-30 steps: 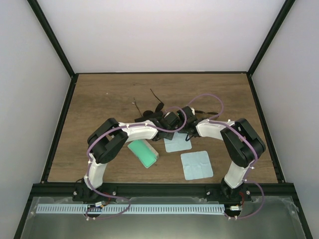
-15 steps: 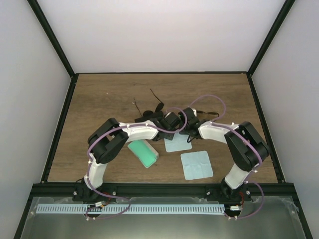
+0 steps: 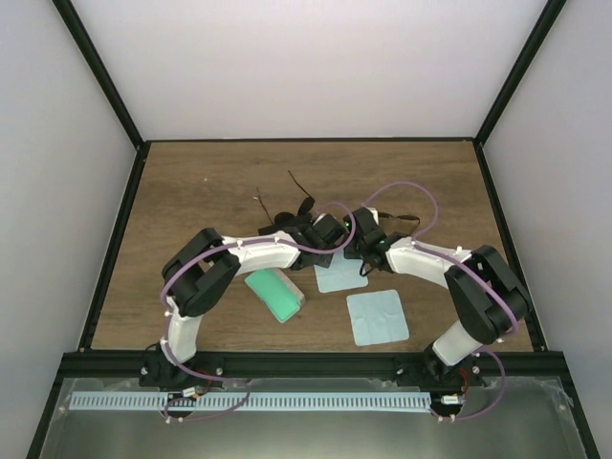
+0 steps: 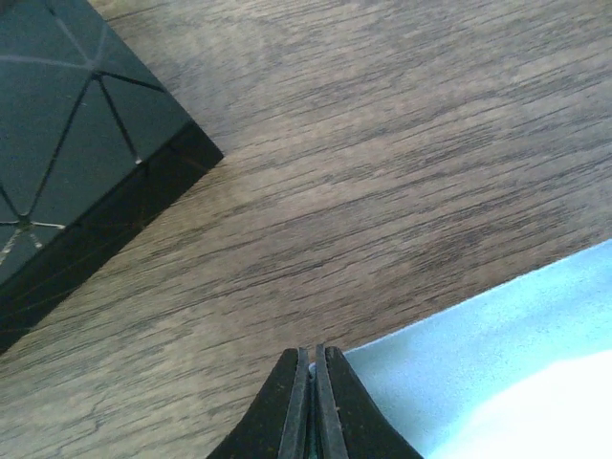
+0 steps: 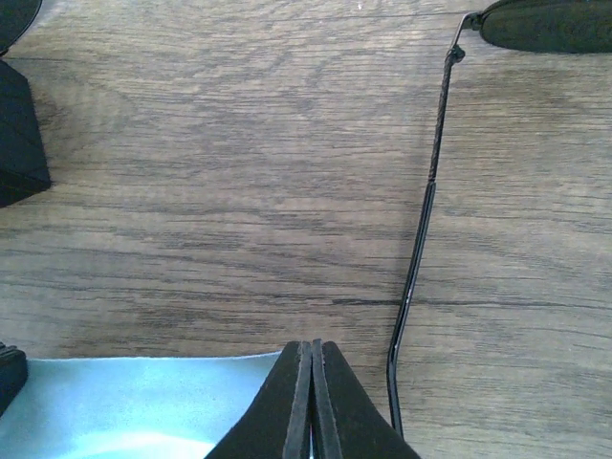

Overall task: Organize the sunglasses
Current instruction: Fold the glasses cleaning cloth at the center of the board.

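Observation:
One pair of sunglasses (image 3: 293,208) lies behind the left wrist, its thin arms pointing away. A second pair of sunglasses (image 3: 401,220) lies to the right; its long arm (image 5: 421,251) and a dark lens (image 5: 545,24) show in the right wrist view. Both grippers meet over a light blue cloth (image 3: 341,277). My left gripper (image 4: 316,360) is shut on the cloth's (image 4: 497,344) far corner. My right gripper (image 5: 311,350) is shut at the cloth's (image 5: 134,397) other far corner, just left of the sunglasses arm.
A black case with triangle facets (image 4: 76,143) lies close to the left gripper, and its corner (image 5: 17,134) shows left in the right wrist view. A clear case with a green lining (image 3: 274,295) and a second blue cloth (image 3: 377,316) lie nearer the bases.
The right gripper has closed on the cloth's corner, and the right arm's elbow has swung outward to the right. The left arm has barely moved.

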You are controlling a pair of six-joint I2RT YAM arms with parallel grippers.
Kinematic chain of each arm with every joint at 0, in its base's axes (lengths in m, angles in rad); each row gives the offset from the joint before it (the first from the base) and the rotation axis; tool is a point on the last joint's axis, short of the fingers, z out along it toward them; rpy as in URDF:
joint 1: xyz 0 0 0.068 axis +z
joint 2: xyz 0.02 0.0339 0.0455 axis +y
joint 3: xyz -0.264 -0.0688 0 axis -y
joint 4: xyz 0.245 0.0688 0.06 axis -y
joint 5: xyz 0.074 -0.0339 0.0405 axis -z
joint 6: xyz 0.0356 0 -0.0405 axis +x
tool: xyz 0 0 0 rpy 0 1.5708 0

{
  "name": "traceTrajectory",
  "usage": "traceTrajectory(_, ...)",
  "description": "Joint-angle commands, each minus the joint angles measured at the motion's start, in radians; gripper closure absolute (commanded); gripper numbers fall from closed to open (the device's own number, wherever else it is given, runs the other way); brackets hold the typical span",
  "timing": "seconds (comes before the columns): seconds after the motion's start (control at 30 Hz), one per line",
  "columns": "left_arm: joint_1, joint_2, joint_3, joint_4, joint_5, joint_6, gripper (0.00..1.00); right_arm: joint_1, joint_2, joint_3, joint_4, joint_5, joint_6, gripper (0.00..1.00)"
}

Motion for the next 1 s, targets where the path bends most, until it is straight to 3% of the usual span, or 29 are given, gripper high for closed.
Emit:
traceTrajectory(0.0,-0.002,-0.051,-0.016,-0.007,-0.005,-0.006,0.95,0.023,-0.017,0.009,-0.022,0.023,0.014,0.99)
traceTrajectory(0.97,-0.064,-0.156,-0.06,-0.045,-0.015,-0.038,0.95,0.054,-0.13,-0.079,-0.038,-0.005,0.023,0.99)
